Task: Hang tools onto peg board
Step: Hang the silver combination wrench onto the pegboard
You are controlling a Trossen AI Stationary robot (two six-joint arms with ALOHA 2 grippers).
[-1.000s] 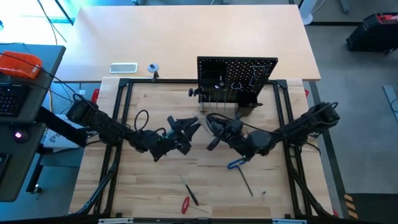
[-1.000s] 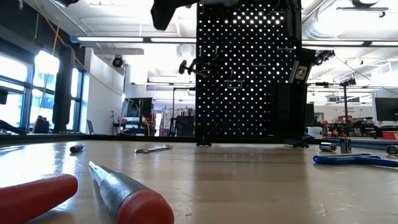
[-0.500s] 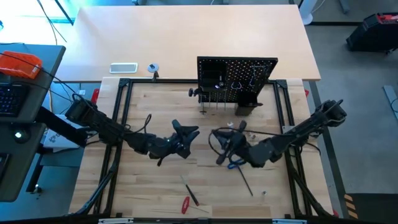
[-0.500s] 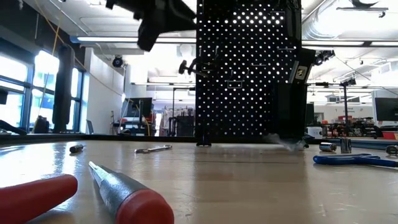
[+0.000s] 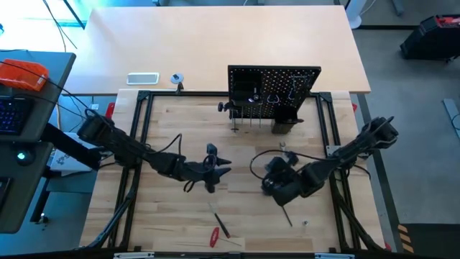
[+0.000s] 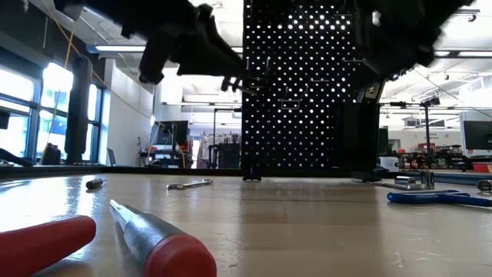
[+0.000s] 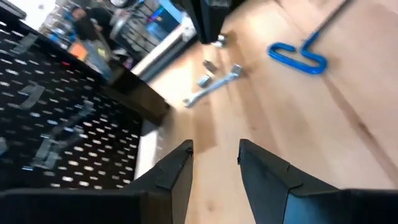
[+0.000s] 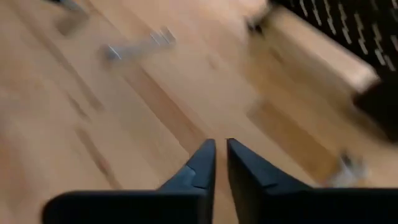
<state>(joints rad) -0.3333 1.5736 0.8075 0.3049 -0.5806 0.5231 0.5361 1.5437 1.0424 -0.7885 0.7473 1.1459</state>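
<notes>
The black peg board (image 5: 274, 92) stands upright at the table's far middle. My left gripper (image 5: 218, 170) hovers open above the bare table centre, pointing toward the table's right. My right gripper (image 5: 275, 184) hangs above the blue-handled hex key (image 7: 298, 55), its fingers a narrow slit apart (image 8: 221, 149) with nothing between them. The hex key lies flat; in the high view only its dark shaft (image 5: 286, 214) shows. A silver wrench (image 7: 211, 90) lies flat near the board's foot. Two red-handled screwdrivers (image 5: 218, 230) lie near the front edge.
Small metal bits (image 5: 286, 150) lie between the peg board and my right gripper. The black frame rails (image 5: 136, 144) run along the table's left and right sides. Bare wood lies between the grippers and the screwdrivers.
Both grippers have come down toward the table and tipped from raised to pointing forward and down. My right gripper has gone toward the near right, over the hex key's blue handle. My left gripper's fingers stand closer together than before.
</notes>
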